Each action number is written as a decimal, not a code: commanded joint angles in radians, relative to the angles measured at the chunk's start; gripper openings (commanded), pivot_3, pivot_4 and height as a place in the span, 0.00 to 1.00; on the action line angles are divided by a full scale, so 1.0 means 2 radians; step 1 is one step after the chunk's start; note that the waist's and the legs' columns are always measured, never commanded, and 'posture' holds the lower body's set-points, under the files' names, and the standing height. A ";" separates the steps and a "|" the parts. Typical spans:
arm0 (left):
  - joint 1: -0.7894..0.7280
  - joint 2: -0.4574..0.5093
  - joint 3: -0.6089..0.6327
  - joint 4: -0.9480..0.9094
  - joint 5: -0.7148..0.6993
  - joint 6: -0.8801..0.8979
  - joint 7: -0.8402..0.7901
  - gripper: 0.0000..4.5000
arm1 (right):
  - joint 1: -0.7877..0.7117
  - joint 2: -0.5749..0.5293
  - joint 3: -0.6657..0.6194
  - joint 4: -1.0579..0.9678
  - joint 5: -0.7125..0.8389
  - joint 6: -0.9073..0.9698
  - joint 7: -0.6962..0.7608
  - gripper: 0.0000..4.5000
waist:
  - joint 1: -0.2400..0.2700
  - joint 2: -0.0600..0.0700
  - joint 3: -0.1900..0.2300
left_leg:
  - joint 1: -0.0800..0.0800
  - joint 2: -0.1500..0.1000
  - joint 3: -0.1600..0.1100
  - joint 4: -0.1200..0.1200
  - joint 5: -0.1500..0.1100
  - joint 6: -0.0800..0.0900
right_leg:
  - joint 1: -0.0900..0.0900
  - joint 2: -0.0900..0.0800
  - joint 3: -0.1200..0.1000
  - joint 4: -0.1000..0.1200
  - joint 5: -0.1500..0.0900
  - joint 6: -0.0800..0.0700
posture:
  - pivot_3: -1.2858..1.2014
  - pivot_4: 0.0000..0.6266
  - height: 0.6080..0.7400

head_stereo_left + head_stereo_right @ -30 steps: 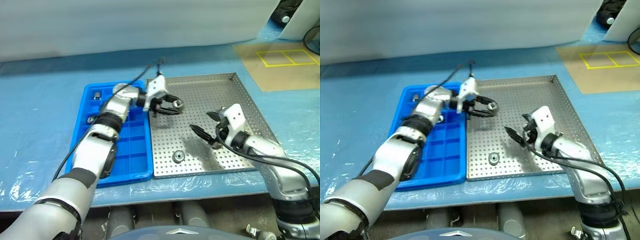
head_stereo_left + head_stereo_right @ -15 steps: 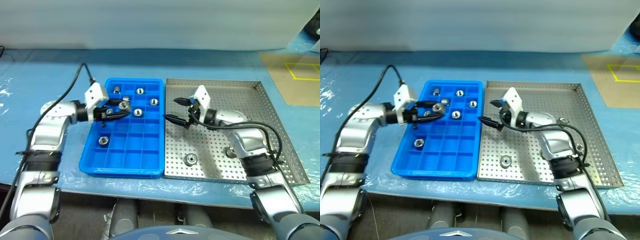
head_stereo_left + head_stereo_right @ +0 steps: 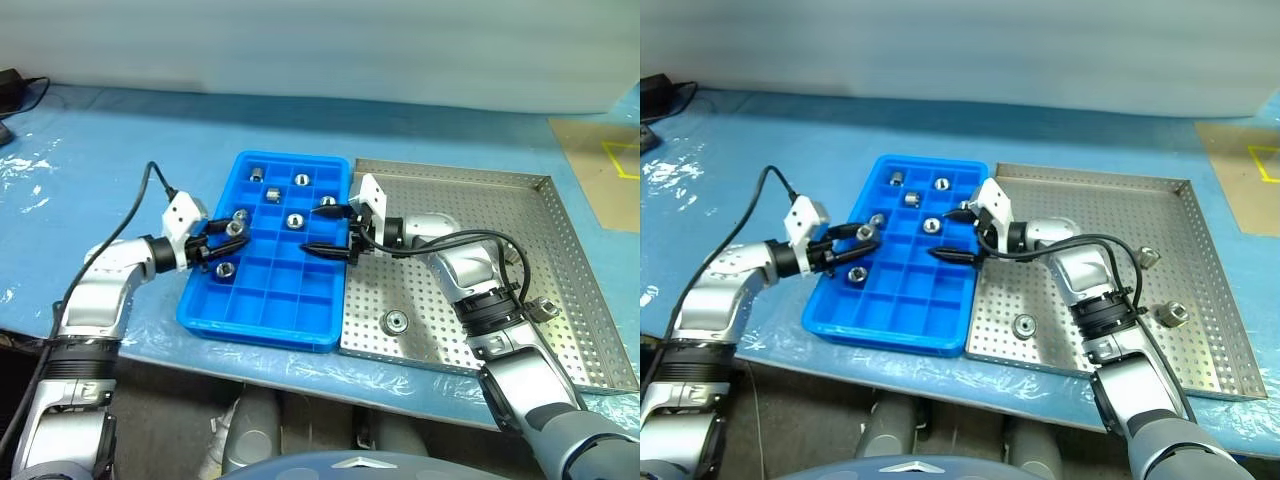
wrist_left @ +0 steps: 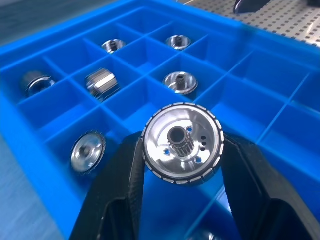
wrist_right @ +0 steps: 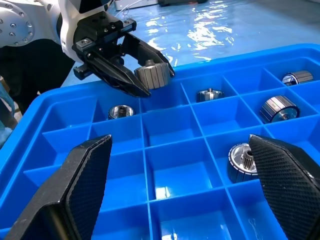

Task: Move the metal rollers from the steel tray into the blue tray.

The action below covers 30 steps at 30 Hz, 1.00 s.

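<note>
Left gripper [image 3: 222, 243] clamped on a metal roller [image 4: 182, 143], left-centre of frame, hovering above the blue tray's [image 3: 300, 330] left-edge compartments; right gripper [image 3: 327, 229] spread wide, empty.

Blue tray [image 3: 262, 318]: near rows bare, open from above; far rows hold rollers [image 3: 295, 221]. Left gripper [image 3: 225, 243] and right gripper [image 3: 328, 228] over opposite edges. Steel tray [image 3: 520, 260]: floor largely bare, 1 roller [image 3: 396, 322] near front.

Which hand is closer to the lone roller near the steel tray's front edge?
Right. The right hand hangs open over the blue tray's right edge, just beyond the roller. The left hand, gripping another roller, is over the blue tray's left side.
</note>
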 commanded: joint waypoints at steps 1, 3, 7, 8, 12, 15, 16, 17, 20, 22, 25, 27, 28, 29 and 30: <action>-0.019 -0.001 -0.019 0.008 0.006 -0.020 -0.003 0.42 | 0.004 -0.002 -0.011 -0.019 -0.001 -0.006 -0.007 1.00 | -0.001 0.000 0.000 | 0.000 0.000 0.000 0.000 0.000 0.000 | 0.000 0.000 0.000 0.000 0.000 0.000 | 0.59 0.24 1.00; -0.022 -0.005 -0.030 0.018 0.009 -0.025 -0.004 0.42 | 0.011 -0.004 -0.013 -0.026 -0.003 -0.005 -0.012 1.00 | -0.003 0.000 0.000 | 0.001 0.000 0.000 -0.001 0.000 -0.001 | 0.000 0.000 0.000 0.000 0.000 0.000 | 0.58 0.24 1.00; -0.033 -0.008 -0.046 0.057 0.017 -0.038 -0.008 0.42 | 0.022 -0.009 -0.017 -0.039 -0.002 0.001 -0.019 1.00 | -0.006 0.000 0.000 | 0.001 0.000 0.000 -0.001 0.001 -0.001 | -0.001 0.000 0.000 0.000 0.000 0.000 | 0.57 0.24 1.00; -0.036 -0.005 -0.051 0.068 0.020 -0.038 -0.012 0.42 | 0.024 -0.010 -0.019 -0.041 -0.002 0.002 -0.022 1.00 | -0.006 0.000 0.000 | 0.001 0.000 0.000 -0.001 0.001 -0.001 | -0.001 0.001 0.000 0.000 0.000 0.000 | 0.57 0.24 1.00; -0.054 -0.005 -0.054 0.097 0.031 -0.051 -0.005 0.78 | 0.029 -0.014 -0.024 -0.048 -0.002 0.005 -0.030 1.00 | -0.007 0.000 0.000 | 0.001 0.000 0.000 -0.001 0.001 -0.001 | -0.001 0.001 0.000 0.001 0.000 -0.001 | 0.56 0.24 1.00; -0.063 -0.006 -0.057 0.098 0.030 -0.056 -0.011 0.85 | 0.033 -0.016 -0.026 -0.053 -0.001 0.006 -0.034 1.00 | -0.007 0.000 0.000 | 0.001 0.000 0.000 -0.001 0.001 -0.001 | -0.001 0.001 0.001 0.001 0.000 -0.001 | 0.56 0.24 1.00; -0.068 -0.010 -0.057 0.094 0.026 -0.054 -0.011 0.85 | 0.033 -0.017 -0.026 -0.054 -0.001 0.006 -0.035 1.00 | -0.007 0.000 0.000 | 0.001 0.000 0.000 -0.001 0.001 -0.001 | -0.001 0.001 0.001 0.001 0.000 -0.001 | 0.55 0.24 1.00; -0.073 -0.014 -0.057 0.088 0.021 -0.049 -0.010 0.85 | 0.034 -0.017 -0.027 -0.055 -0.001 0.007 -0.037 1.00 | -0.007 0.000 0.000 | 0.001 0.000 0.000 -0.001 0.001 -0.001 | -0.001 0.001 0.001 0.001 0.000 -0.001 | 0.55 0.24 1.00; -0.107 -0.039 -0.062 0.064 0.007 -0.037 -0.009 0.85 | 0.039 -0.023 -0.033 -0.065 0.001 0.011 -0.044 1.00 | -0.005 0.000 0.000 | 0.001 0.000 0.000 -0.001 0.001 -0.001 | -0.001 0.001 0.000 0.001 0.000 -0.001 | 0.53 0.24 1.00; -0.142 -0.063 -0.070 0.065 0.002 -0.036 -0.010 0.85 | 0.045 -0.029 -0.042 -0.076 0.003 0.017 -0.051 1.00 | -0.004 0.000 0.000 | 0.000 0.000 0.000 -0.001 0.001 -0.001 | -0.001 0.001 0.000 0.001 0.000 -0.001 | 0.52 0.24 1.00; -0.186 -0.093 -0.084 0.092 0.003 -0.042 -0.025 0.85 | 0.056 -0.042 -0.059 -0.094 0.005 0.027 -0.064 1.00 | -0.007 -0.001 0.000 | 0.000 0.000 0.000 0.000 0.001 -0.002 | 0.000 0.000 0.001 0.001 0.000 -0.001 | 0.50 0.24 1.00; -0.219 -0.113 -0.100 0.133 0.014 -0.070 -0.042 0.85 | 0.070 -0.055 -0.080 -0.116 0.012 0.040 -0.076 1.00 | -0.013 -0.001 0.000 | 0.001 -0.001 0.000 0.000 0.001 -0.002 | 0.000 0.000 0.001 0.001 0.000 -0.001 | 0.47 0.24 1.00; -0.239 -0.125 -0.116 0.166 0.030 -0.096 -0.053 0.85 | 0.083 -0.067 -0.097 -0.133 0.015 0.049 -0.084 1.00 | -0.015 -0.001 0.000 | 0.001 -0.001 0.001 0.000 0.001 -0.002 | 0.000 0.000 0.001 0.001 0.000 -0.001 | 0.44 0.24 1.00; -0.257 -0.136 -0.133 0.196 0.043 -0.120 -0.069 0.85 | 0.098 -0.079 -0.112 -0.152 0.017 0.058 -0.092 1.00 | -0.018 -0.001 0.000 | 0.001 -0.001 0.001 0.000 0.001 -0.002 | 0.000 0.000 0.001 0.000 0.000 -0.001 | 0.43 0.24 1.00; -0.271 -0.149 -0.147 0.219 0.043 -0.127 -0.098 0.85 | 0.123 -0.093 -0.133 -0.180 0.022 0.070 -0.102 1.00 | -0.020 -0.001 0.000 | 0.001 -0.001 0.001 0.000 0.001 -0.001 | 0.000 0.000 0.001 0.000 0.000 0.000 | 0.41 0.24 1.00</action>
